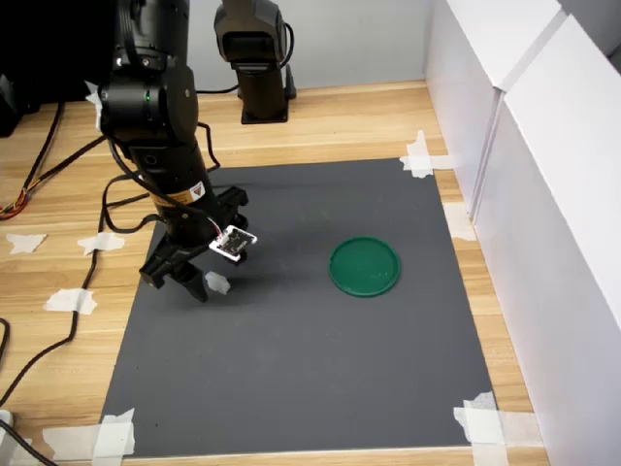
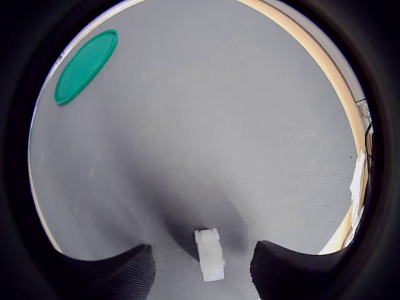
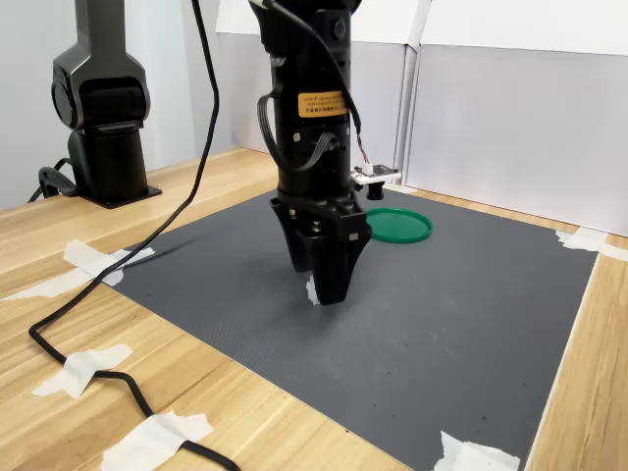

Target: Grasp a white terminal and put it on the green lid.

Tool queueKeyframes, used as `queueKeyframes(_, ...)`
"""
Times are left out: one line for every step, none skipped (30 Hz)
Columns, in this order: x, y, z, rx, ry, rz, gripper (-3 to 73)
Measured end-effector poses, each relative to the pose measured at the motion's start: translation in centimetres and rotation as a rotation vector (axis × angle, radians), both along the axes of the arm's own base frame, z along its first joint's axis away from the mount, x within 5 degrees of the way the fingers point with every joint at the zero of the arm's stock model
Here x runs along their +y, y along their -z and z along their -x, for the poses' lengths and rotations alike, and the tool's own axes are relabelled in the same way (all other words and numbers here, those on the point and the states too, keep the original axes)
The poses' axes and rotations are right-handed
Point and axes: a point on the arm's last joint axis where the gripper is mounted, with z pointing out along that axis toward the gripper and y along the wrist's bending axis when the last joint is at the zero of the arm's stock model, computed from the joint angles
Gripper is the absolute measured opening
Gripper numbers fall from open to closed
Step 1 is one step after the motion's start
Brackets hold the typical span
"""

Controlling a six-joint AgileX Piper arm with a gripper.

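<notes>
White terminal point(image 2: 209, 254): I see it lying on the dark mat, in the gap between the two fingers in the wrist view; in the first exterior view it shows as a small white piece point(image 1: 217, 282) just beside the fingertips.
Contact: the wrist view shows clear mat on both sides of the terminal, so neither finger touches it.
Gripper point(image 2: 203, 269): I read it as spread wide, fingertips down at the mat, straddling the terminal; nothing is clamped. In the second exterior view the gripper point(image 3: 327, 285) points straight down and mostly hides the terminal, of which only a white sliver shows at its side.
Green lid point(image 1: 364, 266): flat on the mat, well apart from the gripper, toward the first exterior view's right; in the second exterior view the lid point(image 3: 397, 225) lies behind the arm.
Mat point(image 1: 320, 369): a dark grey sheet taped at its corners to the wooden table point(image 1: 340, 121).
Arm point(image 1: 155, 116): black, leaning down over the mat's side at the first exterior view's left, with a small board on wires hanging at its wrist.
Other arm base point(image 1: 254, 58): stands on the table beyond the mat.
Walls: white panels point(image 1: 543, 194) along the first exterior view's right.
</notes>
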Motion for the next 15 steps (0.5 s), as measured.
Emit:
queueKeyframes(0.00, 0.10, -0.02, 0.003, 0.000, 0.000, 62.7)
queueKeyframes(0.00, 0.18, -0.03, 0.005, 0.001, -0.001, 61.9)
queueKeyframes(0.00, 0.31, -0.05, 0.008, 0.001, -0.001, 61.0)
queueKeyframes(0.00, 0.39, -0.06, 0.010, 0.002, -0.001, 60.1)
queueKeyframes(-0.01, 0.49, -0.08, 0.013, 0.005, -0.002, 58.8)
queueKeyframes(-0.01, 0.63, -0.10, 0.017, 0.008, -0.003, 57.1)
queueKeyframes(-0.01, 0.74, -0.12, 0.020, 0.008, -0.004, 54.9)
queueKeyframes(-0.01, 0.79, -0.11, 0.022, 0.009, -0.004, 52.7)
queueKeyframes(-0.01, 0.79, -0.12, 0.021, 0.013, -0.005, 49.3)
queueKeyframes(-0.01, 0.79, -0.13, 0.021, 0.016, -0.005, 45.1)
queueKeyframes(-0.01, 0.79, -0.13, 0.021, 0.016, -0.006, 39.9)
queueKeyframes(-0.01, 0.79, -0.13, 0.021, 0.019, -0.006, 35.3)
queueKeyframes(-0.01, 0.82, -0.15, 0.020, 0.022, -0.007, 28.9)
queueKeyframes(-0.01, 0.81, -0.16, 0.018, 0.024, -0.007, 22.1)
queueKeyframes(-0.01, 0.81, -0.17, 0.017, 0.025, -0.008, 15.0)
